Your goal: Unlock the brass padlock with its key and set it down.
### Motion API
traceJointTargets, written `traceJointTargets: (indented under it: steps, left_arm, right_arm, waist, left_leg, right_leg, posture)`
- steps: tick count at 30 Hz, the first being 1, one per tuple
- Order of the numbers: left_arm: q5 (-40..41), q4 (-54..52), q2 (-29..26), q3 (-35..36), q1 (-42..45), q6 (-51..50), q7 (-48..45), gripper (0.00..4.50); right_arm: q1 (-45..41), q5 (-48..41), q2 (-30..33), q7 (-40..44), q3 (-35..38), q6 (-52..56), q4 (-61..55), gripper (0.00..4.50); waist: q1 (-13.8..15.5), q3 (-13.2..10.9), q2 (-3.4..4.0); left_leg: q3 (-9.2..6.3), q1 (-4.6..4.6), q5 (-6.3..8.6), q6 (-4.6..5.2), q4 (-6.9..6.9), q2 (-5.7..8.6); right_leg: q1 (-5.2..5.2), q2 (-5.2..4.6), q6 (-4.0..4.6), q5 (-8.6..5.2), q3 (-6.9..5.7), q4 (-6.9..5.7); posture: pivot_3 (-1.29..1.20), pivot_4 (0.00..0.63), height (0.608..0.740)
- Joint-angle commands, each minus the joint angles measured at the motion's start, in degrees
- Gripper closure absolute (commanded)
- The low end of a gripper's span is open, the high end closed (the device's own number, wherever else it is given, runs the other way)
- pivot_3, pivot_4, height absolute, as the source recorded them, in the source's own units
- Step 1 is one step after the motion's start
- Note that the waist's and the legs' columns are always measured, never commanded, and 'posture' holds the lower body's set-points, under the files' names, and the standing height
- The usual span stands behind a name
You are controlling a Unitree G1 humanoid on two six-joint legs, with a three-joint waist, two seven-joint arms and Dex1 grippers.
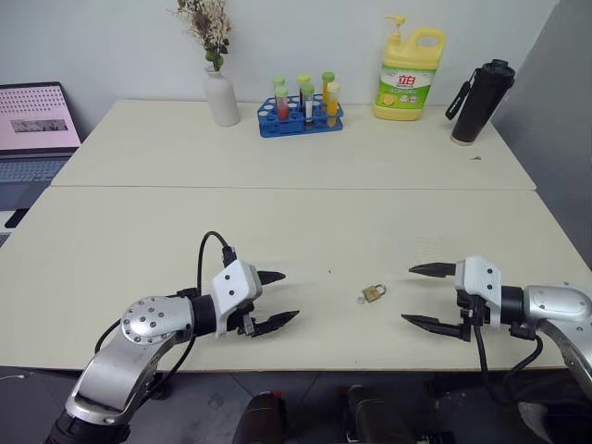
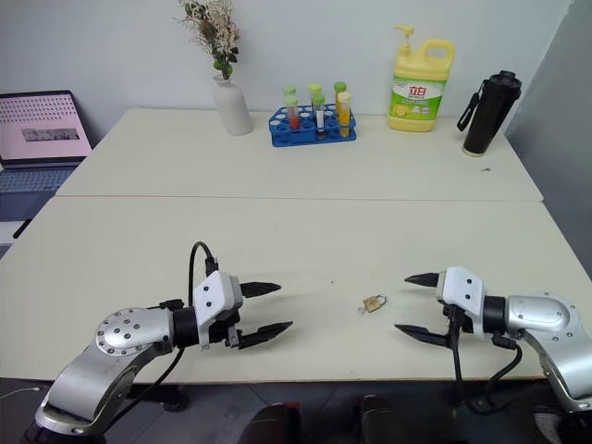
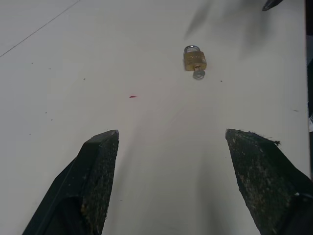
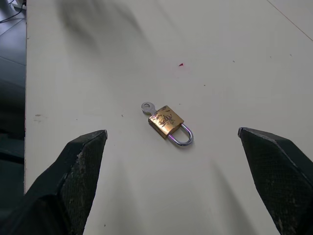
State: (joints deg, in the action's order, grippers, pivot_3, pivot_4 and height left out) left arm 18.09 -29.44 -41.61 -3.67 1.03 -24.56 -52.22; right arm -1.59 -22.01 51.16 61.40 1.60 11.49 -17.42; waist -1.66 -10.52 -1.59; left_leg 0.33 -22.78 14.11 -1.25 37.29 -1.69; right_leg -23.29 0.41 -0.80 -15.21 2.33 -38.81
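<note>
The brass padlock (image 1: 374,293) lies flat on the cream worktop (image 1: 277,231), near its front edge and between the two pincers, touching neither. The key (image 4: 147,107) sits at the base of the padlock body, opposite the shackle, its round silvery head resting on the worktop surface; whether it is fully inserted cannot be told. The shackle appears seated in the body. The left pincer (image 1: 275,299) hovers over the worktop to the left of the padlock, its two black fingers spread wide and holding nothing, tips directed toward the padlock. The right pincer (image 1: 428,295) hovers to the right of the padlock, likewise released, fingers wide apart and empty, tips directed back toward the padlock. The padlock lies nearer to the right pincer than to the left; clear worktop separates it from both. In the left wrist view the padlock (image 3: 194,59) lies ahead of the gap between the fingers (image 3: 98,171), shackle away from the camera and key head toward it. In the right wrist view the padlock (image 4: 166,120) lies close ahead, roughly centred between the fingers (image 4: 83,166), turned diagonally with the shackle toward the camera.
</note>
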Motion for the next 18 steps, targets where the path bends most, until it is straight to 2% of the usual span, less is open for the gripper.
traceJointTargets:
  steps: [1,8,15,18]
  left_arm:
    - [1.9,-3.1,-0.1,0.5,0.3,-0.3,-0.1,0.86]
    - [0.9,-4.3,-2.0,0.5,-0.9,-0.4,-0.4,0.86]
    - [1.5,-7.4,-2.7,-0.6,-3.1,-1.3,0.2,0.86]
    - [0.2,-7.5,-3.3,-1.5,-4.4,-0.1,-0.3,0.86]
  right_arm:
    - [-0.7,-0.1,0.0,1.6,1.1,-1.9,0.9,0.0]
    - [-5.0,2.8,-0.1,6.5,-1.7,-7.1,8.9,0.0]
    - [-17.9,10.0,-1.7,16.0,-13.0,-10.5,19.4,0.0]
    - [-24.9,12.7,-5.0,18.7,-16.7,-13.3,26.3,0.0]
  waist:
    - [0.0,0.0,0.0]
    - [-0.2,0.0,-0.01]
    - [-0.2,0.0,0.0]
    - [-0.1,0.0,0.0]
  left_leg:
    - [0.0,0.0,0.0,0.0,-0.01,0.0]
    - [0.04,0.05,0.0,0.0,-0.02,-0.01]
    - [0.06,0.1,0.0,0.0,-0.04,-0.04]
    - [0.05,0.08,-0.01,0.0,-0.05,-0.01]
  right_leg:
    - [0.0,0.0,0.0,0.0,0.0,0.0]
    - [0.0,0.0,0.0,0.0,0.03,-0.01]
    - [0.0,0.06,0.02,0.0,0.06,-0.04]
    - [0.0,0.06,0.05,-0.02,0.03,-0.04]
  posture:
    - [0.0,0.15,0.74]
    - [0.0,0.15,0.74]
    - [0.0,0.15,0.74]
    - [0.0,0.15,0.74]
